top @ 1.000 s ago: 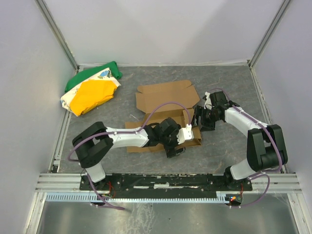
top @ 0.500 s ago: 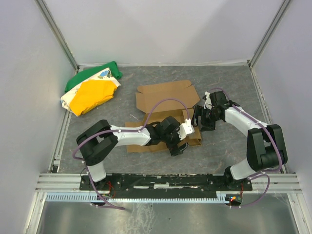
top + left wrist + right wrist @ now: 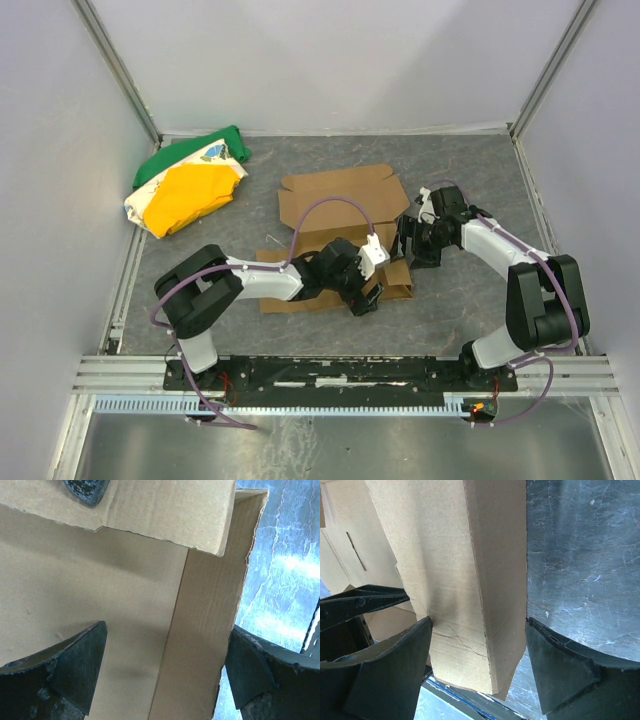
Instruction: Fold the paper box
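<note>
The brown paper box [image 3: 335, 205] lies partly folded in the middle of the table, its back flap flat. My left gripper [image 3: 372, 283] is at the box's front right corner. In the left wrist view the left gripper [image 3: 165, 672] is open; one finger is over the box floor [image 3: 90, 580] and the other is outside the raised side wall [image 3: 210, 630]. My right gripper [image 3: 408, 243] is at the box's right end. In the right wrist view the right gripper [image 3: 479, 630] is closed on a folded flap [image 3: 465, 580], with both fingers touching it.
A green, yellow and white cloth bundle [image 3: 190, 180] lies at the back left. Grey enclosure walls stand on three sides, with a metal rail [image 3: 340, 372] along the near edge. Grey tabletop [image 3: 470, 170] shows around the box.
My left gripper has shifted a little to the left and back along the box's front right corner. The right arm has hardly moved.
</note>
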Robot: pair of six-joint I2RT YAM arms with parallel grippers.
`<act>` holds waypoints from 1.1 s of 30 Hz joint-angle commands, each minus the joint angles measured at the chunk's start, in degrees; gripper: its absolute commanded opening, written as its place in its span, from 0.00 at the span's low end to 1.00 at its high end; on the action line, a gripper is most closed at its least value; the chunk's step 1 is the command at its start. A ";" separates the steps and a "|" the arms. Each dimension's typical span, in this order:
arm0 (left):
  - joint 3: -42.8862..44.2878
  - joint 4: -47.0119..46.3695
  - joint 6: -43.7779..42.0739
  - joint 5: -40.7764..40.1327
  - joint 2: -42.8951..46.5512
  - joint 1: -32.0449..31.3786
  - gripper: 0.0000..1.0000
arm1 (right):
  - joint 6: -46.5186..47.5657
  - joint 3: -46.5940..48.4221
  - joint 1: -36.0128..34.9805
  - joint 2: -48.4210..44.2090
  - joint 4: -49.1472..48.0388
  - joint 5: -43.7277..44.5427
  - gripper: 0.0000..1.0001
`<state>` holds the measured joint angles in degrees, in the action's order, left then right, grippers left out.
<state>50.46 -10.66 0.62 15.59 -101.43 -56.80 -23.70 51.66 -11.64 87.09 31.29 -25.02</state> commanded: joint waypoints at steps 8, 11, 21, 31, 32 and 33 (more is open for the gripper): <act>-3.99 -6.91 10.37 -4.19 1.41 0.82 0.99 | 0.63 3.87 -0.19 -1.61 1.72 -0.25 0.84; -4.14 -7.03 11.97 -5.06 1.43 1.10 0.99 | 0.54 3.89 -0.09 -0.94 1.63 -0.16 0.84; -8.93 -12.62 22.09 -6.47 0.88 4.62 0.99 | 0.68 3.79 -0.17 -0.16 1.34 -0.39 0.84; -10.28 -17.51 24.63 -3.10 -1.61 4.77 0.99 | 0.53 4.17 -0.52 2.59 0.91 1.69 0.81; -10.29 -17.57 24.68 -2.99 -1.66 4.80 0.99 | 0.52 4.29 -0.57 2.75 0.81 1.92 0.80; -10.21 -17.64 24.62 -2.90 -1.74 4.77 0.99 | 0.39 4.55 -0.68 3.09 0.86 2.40 0.79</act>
<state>41.56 -29.82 22.50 12.29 -100.88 -52.36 -23.70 53.36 -11.79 89.47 32.40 -24.73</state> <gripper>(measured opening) 0.986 0.807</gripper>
